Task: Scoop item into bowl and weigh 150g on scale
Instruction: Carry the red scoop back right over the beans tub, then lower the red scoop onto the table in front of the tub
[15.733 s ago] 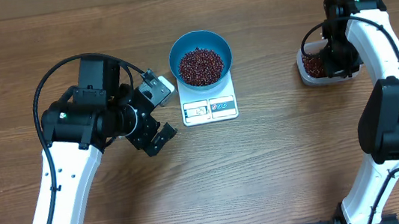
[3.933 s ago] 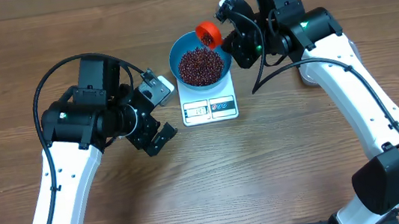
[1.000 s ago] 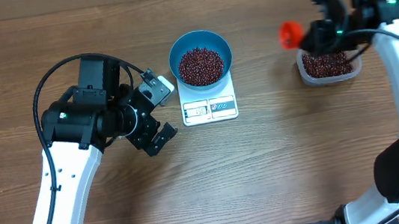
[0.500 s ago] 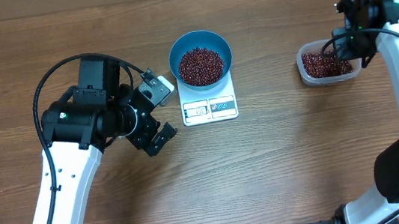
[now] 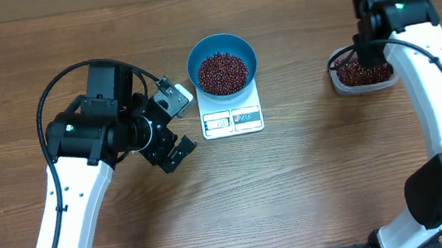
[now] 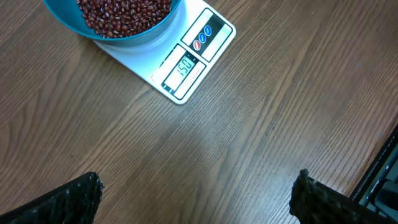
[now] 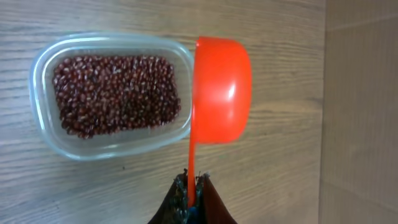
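The scale seems to show the wanted weight under the blue bowl of beans, near the far edge of the counter, so I judge the weighing is finished and my next move is only to lay the scoop down, not to dig again. My right pincer is pressed together on its handle, by one end of the clear tub near the right edge; my left pincer is spread and empty beside the scale, with nothing in the way
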